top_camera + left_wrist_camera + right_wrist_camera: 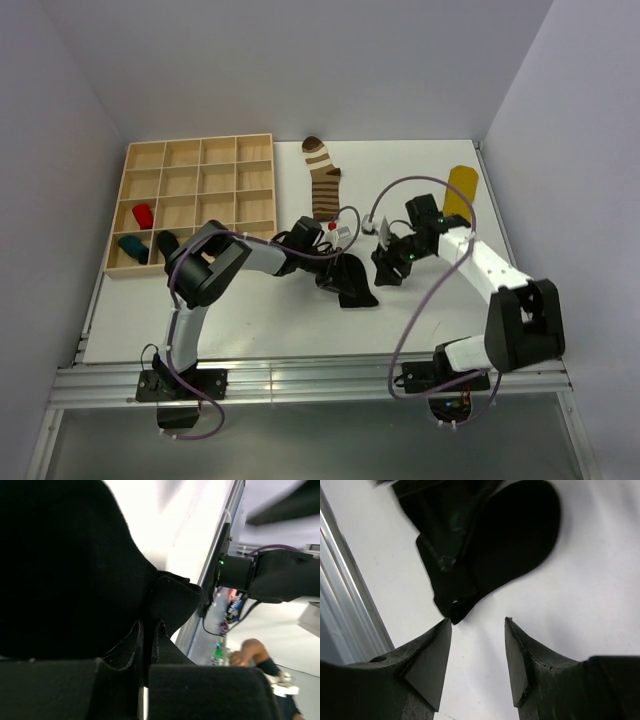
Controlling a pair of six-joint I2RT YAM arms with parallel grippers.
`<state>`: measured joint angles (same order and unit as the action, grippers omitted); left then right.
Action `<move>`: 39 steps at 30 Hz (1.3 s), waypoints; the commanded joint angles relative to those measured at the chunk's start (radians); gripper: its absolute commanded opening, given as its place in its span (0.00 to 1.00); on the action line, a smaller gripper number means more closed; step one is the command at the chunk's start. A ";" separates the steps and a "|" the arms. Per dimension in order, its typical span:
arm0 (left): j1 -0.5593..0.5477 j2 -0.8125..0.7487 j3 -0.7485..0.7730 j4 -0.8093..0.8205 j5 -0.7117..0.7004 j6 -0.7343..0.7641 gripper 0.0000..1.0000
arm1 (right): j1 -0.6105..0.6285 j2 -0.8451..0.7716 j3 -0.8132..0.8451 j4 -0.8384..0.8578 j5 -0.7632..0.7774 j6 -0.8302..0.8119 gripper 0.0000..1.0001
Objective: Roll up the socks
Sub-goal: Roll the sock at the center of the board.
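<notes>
Left gripper (pixel 330 268) clamps the black sock (pixel 355 285) near the middle of the table (pixel 250 320), toward its near edge. Right gripper (pixel 477 630) hangs beside the folded end, jaws apart. Light, limp fabric probably grips best at that bunched fold.

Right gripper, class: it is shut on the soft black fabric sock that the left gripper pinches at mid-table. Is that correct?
No. The right gripper is open and holds nothing: the right wrist view shows its jaws apart over the white table, just short of the soft black fabric sock. The left gripper does pinch that sock at mid-table.
</notes>
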<state>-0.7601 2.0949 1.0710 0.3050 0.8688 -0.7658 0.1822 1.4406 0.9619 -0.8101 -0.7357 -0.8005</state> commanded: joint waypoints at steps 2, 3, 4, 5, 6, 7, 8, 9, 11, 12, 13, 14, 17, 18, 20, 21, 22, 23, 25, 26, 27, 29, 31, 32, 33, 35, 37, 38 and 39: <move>0.027 0.073 -0.026 -0.202 -0.034 0.019 0.00 | 0.109 -0.163 -0.159 0.202 0.104 -0.075 0.57; 0.034 0.079 -0.028 -0.198 -0.024 0.011 0.00 | 0.129 -0.202 -0.184 0.222 0.117 -0.078 0.57; 0.036 0.082 -0.028 -0.202 -0.022 0.011 0.00 | 0.146 -0.221 -0.218 0.238 0.140 -0.078 0.58; 0.039 0.088 -0.022 -0.211 -0.024 0.013 0.00 | 0.181 -0.233 -0.232 0.264 0.151 -0.078 0.58; 0.042 0.093 -0.017 -0.227 -0.025 0.016 0.00 | 0.195 -0.252 -0.244 0.276 0.160 -0.083 0.58; 0.042 0.099 -0.014 -0.228 -0.024 0.016 0.00 | 0.212 -0.261 -0.265 0.288 0.180 -0.080 0.58; 0.044 0.109 -0.008 -0.231 -0.024 0.017 0.00 | 0.236 -0.269 -0.278 0.316 0.188 -0.080 0.59; 0.044 0.112 -0.008 -0.234 -0.022 0.016 0.00 | 0.250 -0.278 -0.290 0.330 0.202 -0.081 0.59; 0.045 0.125 -0.006 -0.239 -0.022 0.016 0.00 | 0.276 -0.310 -0.324 0.374 0.249 -0.082 0.60; 0.045 0.125 -0.006 -0.238 -0.021 0.016 0.00 | 0.307 -0.319 -0.334 0.390 0.262 -0.080 0.60; 0.047 0.126 -0.008 -0.239 -0.024 0.014 0.00 | 0.322 -0.339 -0.351 0.400 0.272 -0.080 0.61; 0.047 0.128 -0.006 -0.239 -0.024 0.014 0.00 | 0.338 -0.347 -0.356 0.411 0.278 -0.081 0.62; 0.047 0.126 -0.005 -0.242 -0.025 0.016 0.00 | 0.381 -0.350 -0.364 0.420 0.292 -0.085 0.63; 0.047 0.128 -0.002 -0.245 -0.025 0.017 0.00 | 0.391 -0.345 -0.365 0.427 0.303 -0.082 0.63; 0.047 0.129 0.001 -0.248 -0.024 0.019 0.00 | 0.431 -0.339 -0.377 0.443 0.315 -0.080 0.63; 0.047 0.131 0.001 -0.250 -0.024 0.020 0.00 | 0.445 -0.339 -0.382 0.450 0.335 -0.077 0.63; 0.047 0.132 0.003 -0.250 -0.022 0.020 0.00 | 0.477 -0.338 -0.391 0.457 0.347 -0.074 0.63; 0.047 0.134 0.004 -0.251 -0.019 0.022 0.00 | 0.494 -0.327 -0.399 0.468 0.375 -0.072 0.63; 0.047 0.134 0.009 -0.256 -0.017 0.026 0.00 | 0.536 -0.313 -0.407 0.480 0.397 -0.069 0.63; 0.048 0.134 0.009 -0.257 -0.016 0.029 0.00 | 0.546 -0.309 -0.410 0.485 0.404 -0.069 0.63; 0.048 0.134 0.012 -0.262 -0.016 0.031 0.00 | 0.551 -0.296 -0.413 0.488 0.410 -0.069 0.63; 0.048 0.136 0.015 -0.267 -0.016 0.034 0.00 | 0.565 -0.289 -0.422 0.505 0.427 -0.068 0.63; 0.047 0.136 0.017 -0.270 -0.011 0.039 0.00 | 0.568 -0.272 -0.431 0.525 0.449 -0.060 0.63; 0.048 0.136 0.017 -0.270 -0.011 0.040 0.00 | 0.569 -0.264 -0.431 0.541 0.455 -0.055 0.63; 0.048 0.136 0.018 -0.271 -0.007 0.043 0.01 | 0.569 -0.256 -0.431 0.549 0.463 -0.052 0.63; 0.048 0.134 0.021 -0.277 -0.004 0.051 0.00 | 0.569 -0.232 -0.431 0.569 0.484 -0.048 0.61; 0.048 0.132 0.024 -0.283 0.002 0.059 0.00 | 0.569 -0.204 -0.428 0.578 0.493 -0.046 0.58; 0.048 0.132 0.026 -0.288 0.002 0.063 0.00 | 0.569 -0.195 -0.425 0.577 0.498 -0.045 0.57; 0.048 0.131 0.027 -0.290 0.004 0.065 0.00 | 0.569 -0.183 -0.419 0.575 0.499 -0.045 0.55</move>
<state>-0.7109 2.1574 1.1332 0.1669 0.9981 -0.8059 0.7448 1.2293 0.5365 -0.2729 -0.2756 -0.8570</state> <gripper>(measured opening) 0.056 0.564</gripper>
